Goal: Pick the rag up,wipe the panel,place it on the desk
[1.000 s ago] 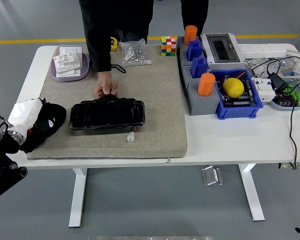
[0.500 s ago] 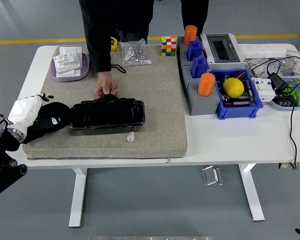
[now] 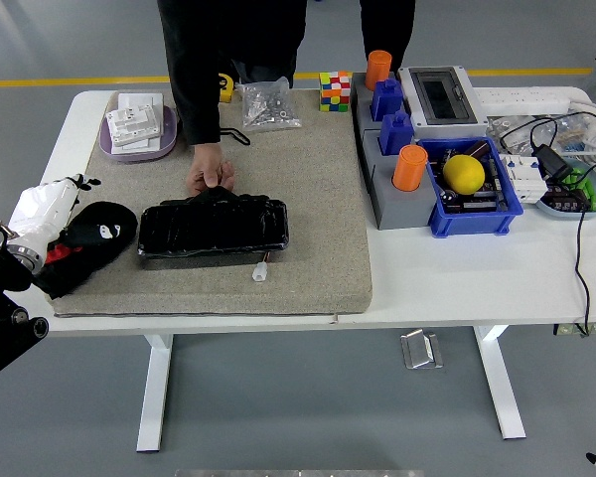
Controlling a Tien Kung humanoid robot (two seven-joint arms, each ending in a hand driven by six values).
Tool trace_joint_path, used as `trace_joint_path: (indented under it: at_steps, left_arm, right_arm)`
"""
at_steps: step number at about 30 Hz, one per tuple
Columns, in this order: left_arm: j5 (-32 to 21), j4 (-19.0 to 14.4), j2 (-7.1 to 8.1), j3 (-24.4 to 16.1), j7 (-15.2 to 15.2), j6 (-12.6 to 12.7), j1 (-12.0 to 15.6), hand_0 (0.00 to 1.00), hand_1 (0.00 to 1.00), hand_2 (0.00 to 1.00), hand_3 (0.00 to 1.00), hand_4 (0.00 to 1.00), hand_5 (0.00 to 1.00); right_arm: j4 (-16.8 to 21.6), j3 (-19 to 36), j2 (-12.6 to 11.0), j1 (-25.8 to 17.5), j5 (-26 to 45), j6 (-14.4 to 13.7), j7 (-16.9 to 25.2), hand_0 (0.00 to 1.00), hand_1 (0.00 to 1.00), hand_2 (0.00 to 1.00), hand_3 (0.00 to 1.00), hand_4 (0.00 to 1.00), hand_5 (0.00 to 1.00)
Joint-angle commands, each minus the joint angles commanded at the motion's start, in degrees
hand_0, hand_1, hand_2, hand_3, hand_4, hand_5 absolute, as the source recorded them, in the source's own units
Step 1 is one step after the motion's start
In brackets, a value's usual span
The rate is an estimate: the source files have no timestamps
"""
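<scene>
Your left hand [image 3: 35, 231] has risen a little at the table's left edge, and I can't tell what its fingers are doing under that white cover. Looks like the placing step is wrapping up: the rag [image 3: 87, 240] lies on the mat [image 3: 318, 199] just left of the panel [image 3: 215, 229], which a person's hand [image 3: 211, 177] steadies from behind. Next you'd just pull the arm clear without dragging the rag.

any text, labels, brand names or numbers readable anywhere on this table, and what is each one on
No text can be read as it stands.
White packets on the purple tray: dark print, too small to read.
Rag beside the black panel: small white marks, no legible letters.
Grey electrical box: no readable label.
Rubik's cube: coloured squares only.
</scene>
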Motion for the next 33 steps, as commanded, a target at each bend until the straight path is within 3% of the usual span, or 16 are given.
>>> trace_joint_path:
  at_steps: [10,16,21,33]
  left_arm:
    - [0.2,-5.0,2.34,-3.2,0.1,-0.1,0.9,0.454,0.643,0.782,0.813,0.998,0.634]
    - [-6.1,-8.0,3.45,-4.3,-1.1,0.5,2.0,0.454,0.644,0.785,0.815,0.998,0.651]
    - [-14.5,-13.7,5.12,-9.1,-2.2,1.7,4.9,0.455,0.646,0.786,0.816,0.998,0.671]
    - [-13.0,-26.9,9.68,-19.0,-0.4,1.5,9.7,0.452,0.648,0.787,0.816,0.998,0.688]
  right_arm:
    - [-0.1,0.4,0.2,0.0,-0.1,-0.1,0.1,0.767,0.598,0.706,0.631,0.998,0.569]
    - [-0.2,0.5,0.3,-0.1,-0.3,-0.2,0.1,0.768,0.598,0.706,0.629,0.998,0.565]
    - [-0.2,0.8,0.4,-0.2,-0.3,-0.2,0.1,0.767,0.598,0.706,0.628,0.998,0.564]
    - [-0.6,0.9,0.2,-0.5,0.3,0.0,0.0,0.767,0.598,0.708,0.628,0.998,0.563]
